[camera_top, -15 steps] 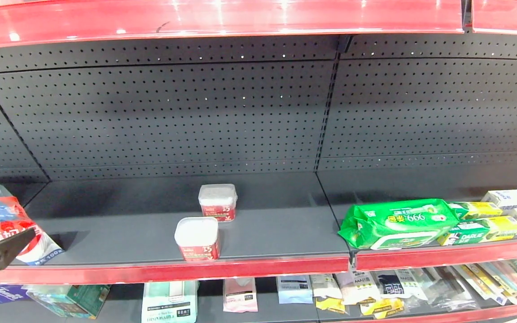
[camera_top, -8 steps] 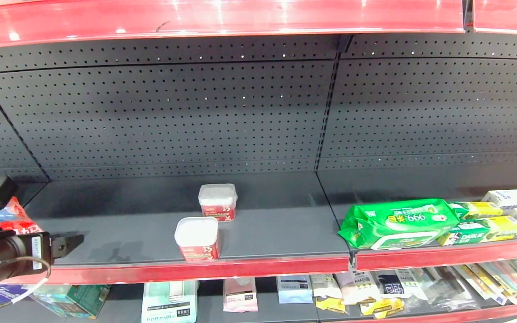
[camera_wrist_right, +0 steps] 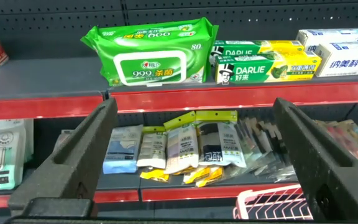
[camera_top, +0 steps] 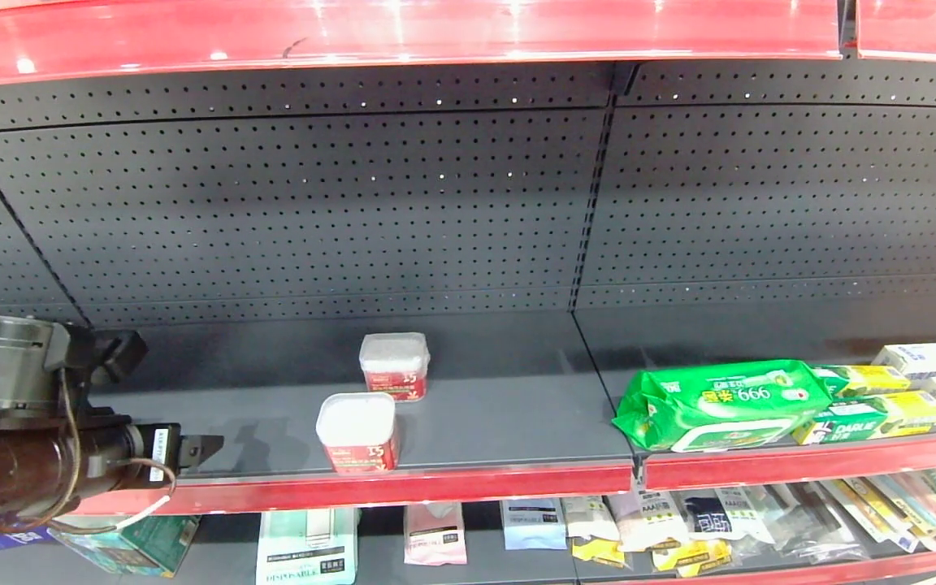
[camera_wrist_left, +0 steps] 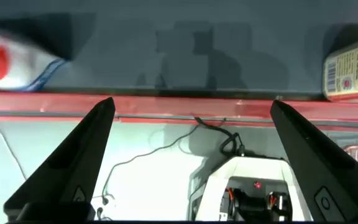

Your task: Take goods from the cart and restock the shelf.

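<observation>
Left pincer [camera_wrist_left: 192, 104] released, empty; the tub [camera_wrist_left: 353, 68] near it looks light and stiff (lid likely slippery), so grip its flat sides.

Light overhead, bright | glare spots on red top rail [camera_top: 403, 32] | soft shadows on shelf [camera_top: 500, 422] | edges bowed

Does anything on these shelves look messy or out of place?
Yes. On the lower shelf, the small packets lie in a loose, overlapping heap, with some yellow ones lying in front. Above, the green wipes pack sits slightly askew at the front edge.
</observation>
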Motion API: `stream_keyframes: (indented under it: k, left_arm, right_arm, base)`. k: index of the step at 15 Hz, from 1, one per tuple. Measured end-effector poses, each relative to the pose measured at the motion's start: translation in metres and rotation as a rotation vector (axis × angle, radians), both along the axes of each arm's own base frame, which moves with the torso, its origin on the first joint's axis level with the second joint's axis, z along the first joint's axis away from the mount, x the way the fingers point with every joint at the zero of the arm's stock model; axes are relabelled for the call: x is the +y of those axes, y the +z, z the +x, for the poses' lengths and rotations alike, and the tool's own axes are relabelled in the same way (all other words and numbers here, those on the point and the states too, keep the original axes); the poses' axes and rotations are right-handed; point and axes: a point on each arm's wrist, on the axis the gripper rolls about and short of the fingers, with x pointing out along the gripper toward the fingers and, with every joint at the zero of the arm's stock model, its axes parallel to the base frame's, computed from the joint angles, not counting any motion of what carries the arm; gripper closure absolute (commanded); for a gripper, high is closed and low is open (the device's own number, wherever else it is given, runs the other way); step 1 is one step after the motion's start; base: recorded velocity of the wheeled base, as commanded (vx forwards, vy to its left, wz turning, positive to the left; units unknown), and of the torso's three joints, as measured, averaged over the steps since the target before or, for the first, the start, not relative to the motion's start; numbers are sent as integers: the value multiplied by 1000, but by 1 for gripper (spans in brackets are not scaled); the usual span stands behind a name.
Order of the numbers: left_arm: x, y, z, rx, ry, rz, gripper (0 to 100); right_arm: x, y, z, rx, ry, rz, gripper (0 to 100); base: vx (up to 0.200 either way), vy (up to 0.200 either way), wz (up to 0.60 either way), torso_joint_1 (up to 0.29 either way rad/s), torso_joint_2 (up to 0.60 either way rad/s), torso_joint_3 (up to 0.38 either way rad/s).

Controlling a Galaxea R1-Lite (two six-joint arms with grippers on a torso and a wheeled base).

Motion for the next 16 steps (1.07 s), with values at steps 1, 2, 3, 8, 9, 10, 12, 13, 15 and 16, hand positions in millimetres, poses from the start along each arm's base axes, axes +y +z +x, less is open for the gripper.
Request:
stream_keyframes:
  k: [1, 2, 3, 8, 9, 10, 12, 13, 15, 16]
  left_arm:
    - [-3, -4, 5, 2, -13, 0, 0]
    - [-8, -9, 10, 11, -32, -1, 0]
    - [-13, -13, 13, 24, -59, -12, 0]
    - [-20, -25, 28, 29, -93, -20, 0]
    - [-20, -27, 29, 29, -93, -17, 0]
    - [-20, -29, 31, 36, -91, -15, 0]
    - [-20, -31, 36, 39, -87, -12, 0]
    - [-21, -32, 41, 27, -85, -10, 0]
    - [-24, -34, 49, 7, -88, -5, 0]
    - [-26, -35, 52, 0, -89, -2, 0]
  right_arm:
    - [0, 0, 0, 0, 0, 0, 0]
    - [0, 0, 0, 0, 0, 0, 0]
    - [0, 0, 0, 0, 0, 0, 0]
    - [0, 0, 0, 0, 0, 0, 0]
    - [0, 0, 0, 0, 0, 0, 0]
    - [0, 0, 0, 0, 0, 0, 0]
    - [0, 0, 0, 0, 0, 0, 0]
    - [0, 0, 0, 0, 0, 0, 0]
    - [0, 0, 0, 0, 0, 0, 0]
    - [0, 0, 0, 0, 0, 0, 0]
  base:
    - [0, 0, 0, 0, 0, 0]
    - [0, 0, 0, 0, 0, 0]
    - [0, 0, 0, 0, 0, 0]
    - [0, 0, 0, 0, 0, 0]
    - [0, 0, 0, 0, 0, 0]
    - [0, 0, 0, 0, 0, 0]
    - [0, 0, 0, 0, 0, 0]
    - [0, 0, 0, 0, 0, 0]
    - [0, 0, 0, 0, 0, 0]
    - [0, 0, 0, 0, 0, 0]
